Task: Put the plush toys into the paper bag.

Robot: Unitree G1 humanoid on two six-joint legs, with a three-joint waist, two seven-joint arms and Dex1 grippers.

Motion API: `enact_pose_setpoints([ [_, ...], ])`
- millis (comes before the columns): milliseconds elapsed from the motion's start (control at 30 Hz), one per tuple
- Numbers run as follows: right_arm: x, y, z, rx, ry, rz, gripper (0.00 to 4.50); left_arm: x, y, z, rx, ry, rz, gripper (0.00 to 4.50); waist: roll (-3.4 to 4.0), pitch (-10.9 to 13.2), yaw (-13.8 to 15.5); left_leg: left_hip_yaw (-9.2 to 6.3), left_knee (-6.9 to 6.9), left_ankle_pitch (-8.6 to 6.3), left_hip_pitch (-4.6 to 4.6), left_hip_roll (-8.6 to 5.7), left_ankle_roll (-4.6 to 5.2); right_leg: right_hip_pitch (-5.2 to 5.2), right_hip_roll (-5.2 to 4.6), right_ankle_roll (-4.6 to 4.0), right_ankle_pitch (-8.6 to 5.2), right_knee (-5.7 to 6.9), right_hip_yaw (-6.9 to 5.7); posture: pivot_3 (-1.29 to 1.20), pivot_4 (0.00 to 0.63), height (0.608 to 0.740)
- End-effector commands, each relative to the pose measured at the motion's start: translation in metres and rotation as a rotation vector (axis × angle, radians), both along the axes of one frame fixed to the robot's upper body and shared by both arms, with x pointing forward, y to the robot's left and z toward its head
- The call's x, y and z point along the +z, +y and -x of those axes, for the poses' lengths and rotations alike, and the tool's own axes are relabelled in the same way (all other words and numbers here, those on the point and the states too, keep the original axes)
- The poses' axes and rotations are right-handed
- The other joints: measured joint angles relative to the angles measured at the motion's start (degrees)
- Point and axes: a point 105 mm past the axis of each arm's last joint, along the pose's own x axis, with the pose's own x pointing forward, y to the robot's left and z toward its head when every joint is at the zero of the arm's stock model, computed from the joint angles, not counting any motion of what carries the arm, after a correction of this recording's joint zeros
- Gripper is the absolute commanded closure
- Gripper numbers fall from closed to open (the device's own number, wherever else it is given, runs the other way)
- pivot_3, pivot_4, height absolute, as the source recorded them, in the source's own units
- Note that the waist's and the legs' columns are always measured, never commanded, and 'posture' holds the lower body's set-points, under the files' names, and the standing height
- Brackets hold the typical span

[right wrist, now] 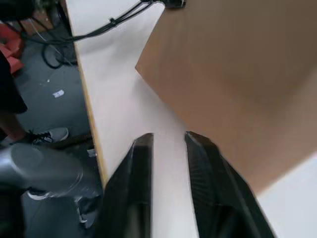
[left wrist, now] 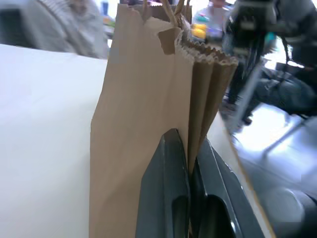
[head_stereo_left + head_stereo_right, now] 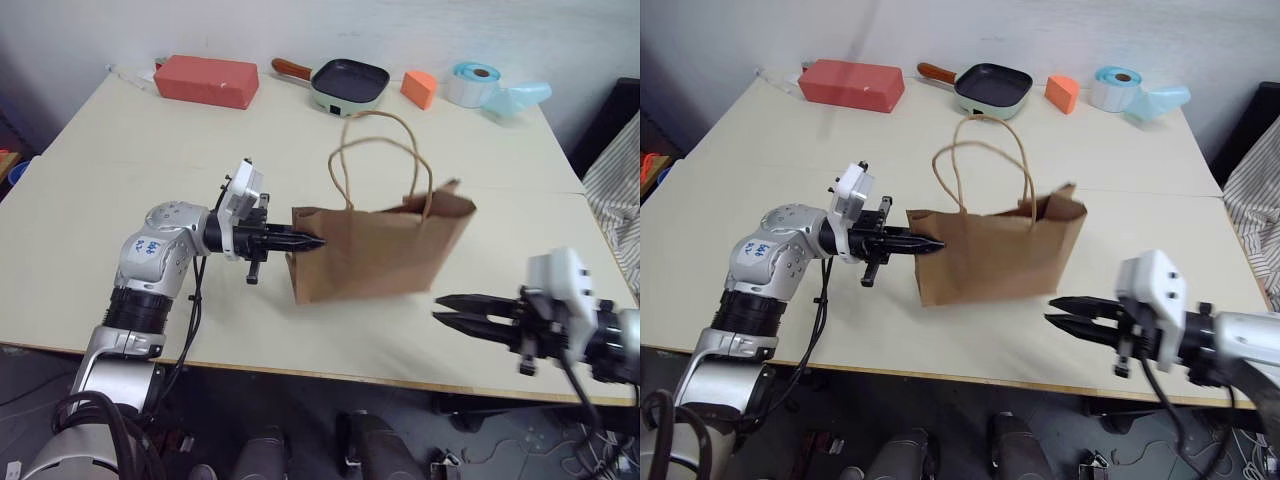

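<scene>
While my left gripper (image 3: 318, 242) pinches the paper bag (image 3: 385, 255) edge, my right gripper (image 3: 440, 309), slightly parted, hangs empty beside it.

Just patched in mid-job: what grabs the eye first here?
The brown paper bag stands mid-table, its side edge pinched by the left gripper. The right gripper hangs off the bag's other side near the table's front edge, fingers slightly apart and holding nothing. Along the far edge sit a red box, a small pan and an orange wedge.
</scene>
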Motion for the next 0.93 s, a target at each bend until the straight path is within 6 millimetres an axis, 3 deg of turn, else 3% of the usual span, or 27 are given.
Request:
enact_pose_setpoints([
  [33, 0.018, -0.008, 0.016, -0.044, -0.033, 0.011, 2.35, -0.013, -0.006, -0.004, -0.102, -0.029, -0.058, 4.5, -0.01, 0.0, 0.2, 0.04, 0.01, 0.0, 0.04, -0.01, 0.01, 0.01, 0.0, 0.0, 0.0, 0.08, 0.03, 0.0, 0.15, 0.74],
  [200, 0.015, -0.01, 0.02, -0.062, -0.02, 0.047, 0.63, -0.034, -0.013, -0.013, -0.103, -0.06, -0.132, 4.5, -0.09, 0.0, 0.17, 0.18, 0.01, -0.03, 0.15, -0.02, 0.07, 0.01, 0.04, 0.0, 0.0, 0.2, 0.21, 0.0, 0.15, 0.74],
  [267, 0.013, -0.012, 0.017, -0.067, -0.016, 0.064, 0.0, -0.038, -0.008, -0.012, -0.106, -0.08, -0.17, 4.06, -0.1, 0.0, 0.16, 0.21, 0.0, -0.04, 0.16, -0.02, 0.07, 0.01, 0.05, 0.0, 0.0, 0.19, 0.23, 0.0, 0.15, 0.74],
  [333, 0.013, -0.013, 0.015, -0.058, -0.01, 0.069, 0.0, -0.037, 0.0, -0.01, -0.098, -0.072, -0.184, 3.61, -0.11, 0.01, 0.12, 0.24, 0.0, -0.04, 0.17, -0.02, 0.08, 0.01, 0.05, 0.0, 0.0, 0.2, 0.26, 0.0, 0.15, 0.74],
  [467, 0.021, -0.021, 0.007, -0.03, -0.012, 0.074, 0.0, -0.007, 0.036, -0.002, 0.018, -0.066, -0.176, 2.39, -0.16, 0.03, -0.17, 0.27, -0.03, -0.04, 0.22, 0.02, 0.07, -0.02, 0.05, 0.0, 0.0, 0.27, 0.31, 0.0, 0.15, 0.74],
  [600, 0.03, -0.039, 0.001, -0.006, 0.051, 0.066, 0.0, 0.027, 0.082, 0.043, 0.079, 0.097, -0.194, 1.19, -0.17, 0.04, -1.05, 0.25, -0.06, -0.03, 0.22, 0.09, 0.06, -0.04, 0.04, -0.01, -0.01, 0.28, 0.3, 0.0, 0.15, 0.74],
  [700, 0.048, -0.057, -0.013, -0.017, 0.029, 0.056, 0.0, 0.043, 0.114, 0.079, 0.145, 0.183, -0.248, 0.22, -0.16, 0.05, -1.4, 0.21, -0.1, -0.04, 0.25, 0.09, 0.07, 0.01, -0.03, -0.02, -0.01, 0.2, 0.26, 0.0, 0.15, 0.74],
  [733, 0.053, -0.062, -0.018, -0.024, 0.006, 0.051, 0.0, 0.047, 0.118, 0.085, 0.167, 0.187, -0.255, 0.02, -0.16, 0.05, -1.28, 0.22, -0.1, -0.05, 0.3, 0.08, 0.08, 0.05, -0.06, -0.02, -0.01, 0.21, 0.27, 0.0, 0.15, 0.74],
  [833, 0.074, -0.076, -0.037, -0.047, -0.057, 0.028, 0.0, 0.075, 0.133, 0.093, 0.321, 0.127, -0.166, 0.02, -0.09, 0.1, -1.1, 0.24, -0.04, -0.08, 0.43, 0.05, 0.14, 0.16, -0.12, -0.05, -0.03, 0.01, 0.26, 0.0, 0.15, 0.74],
  [933, 0.079, -0.082, -0.043, -0.008, -0.044, 0.038, 0.0, 0.091, 0.138, 0.107, 0.371, 0.075, -0.15, 0.02, -0.08, 0.13, -1.13, 0.17, -0.03, -0.23, 0.4, 0.04, 0.44, 0.13, -0.13, -0.1, -0.06, 0.01, 0.16, 0.0, 0.15, 0.74],
])
